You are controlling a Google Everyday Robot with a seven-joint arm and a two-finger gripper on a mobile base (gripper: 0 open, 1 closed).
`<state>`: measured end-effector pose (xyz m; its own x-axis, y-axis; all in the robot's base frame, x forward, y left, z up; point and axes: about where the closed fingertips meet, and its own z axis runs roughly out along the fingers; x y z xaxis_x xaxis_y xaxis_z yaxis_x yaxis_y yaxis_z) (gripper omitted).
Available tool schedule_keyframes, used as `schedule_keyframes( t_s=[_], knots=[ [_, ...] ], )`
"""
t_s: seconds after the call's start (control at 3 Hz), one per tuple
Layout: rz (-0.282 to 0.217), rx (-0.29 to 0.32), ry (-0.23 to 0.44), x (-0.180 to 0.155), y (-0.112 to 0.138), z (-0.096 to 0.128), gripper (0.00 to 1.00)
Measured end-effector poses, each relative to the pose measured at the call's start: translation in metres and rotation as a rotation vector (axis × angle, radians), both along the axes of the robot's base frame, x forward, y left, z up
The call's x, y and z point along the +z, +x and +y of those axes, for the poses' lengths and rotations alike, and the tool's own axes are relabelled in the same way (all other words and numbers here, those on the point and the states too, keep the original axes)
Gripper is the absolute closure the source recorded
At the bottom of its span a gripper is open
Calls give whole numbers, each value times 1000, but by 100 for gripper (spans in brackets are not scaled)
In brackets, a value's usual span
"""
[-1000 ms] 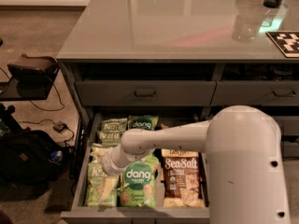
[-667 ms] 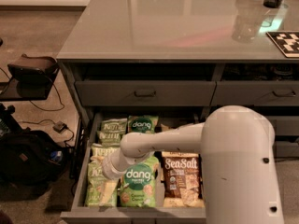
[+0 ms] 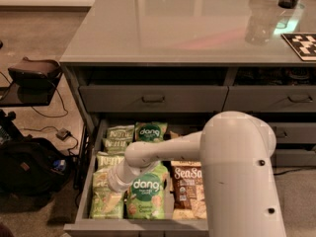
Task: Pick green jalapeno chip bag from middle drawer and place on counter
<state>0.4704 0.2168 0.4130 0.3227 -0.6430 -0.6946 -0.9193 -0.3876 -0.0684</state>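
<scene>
The middle drawer [image 3: 84,186] is pulled open below the counter [image 3: 163,28]. Its left column holds pale olive-green jalapeno chip bags, one at the front [image 3: 105,204] and others behind it [image 3: 120,135]. My gripper [image 3: 114,180] reaches down into the drawer at the end of the white arm. It sits over the left column, between the front jalapeno bag and a bright green dang bag [image 3: 147,197]. The gripper's tip is hard to make out against the bags.
A second dang bag [image 3: 150,131] lies at the drawer's back and a brown Sea Salt bag [image 3: 188,189] at the front right. My white arm body [image 3: 242,177] covers the drawer's right side. A black bag [image 3: 29,164] and cables lie on the floor at the left. Glass objects [image 3: 259,23] stand on the counter's far right.
The wrist has moved a little lower and toward the drawer's front left, closer to the pale green bags. The bags have not moved.
</scene>
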Motion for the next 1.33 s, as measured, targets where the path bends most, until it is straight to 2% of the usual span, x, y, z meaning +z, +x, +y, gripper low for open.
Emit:
schedule_keyframes(
  t_s=[0.33, 0.67, 1.0, 1.33],
  knots=[
    [0, 20, -11, -7, -2, 0, 27],
    [11, 27, -43, -16, -9, -5, 8],
    [26, 27, -80, -26, -15, -12, 0],
    [46, 21, -98, -37, -18, -18, 6]
  ],
)
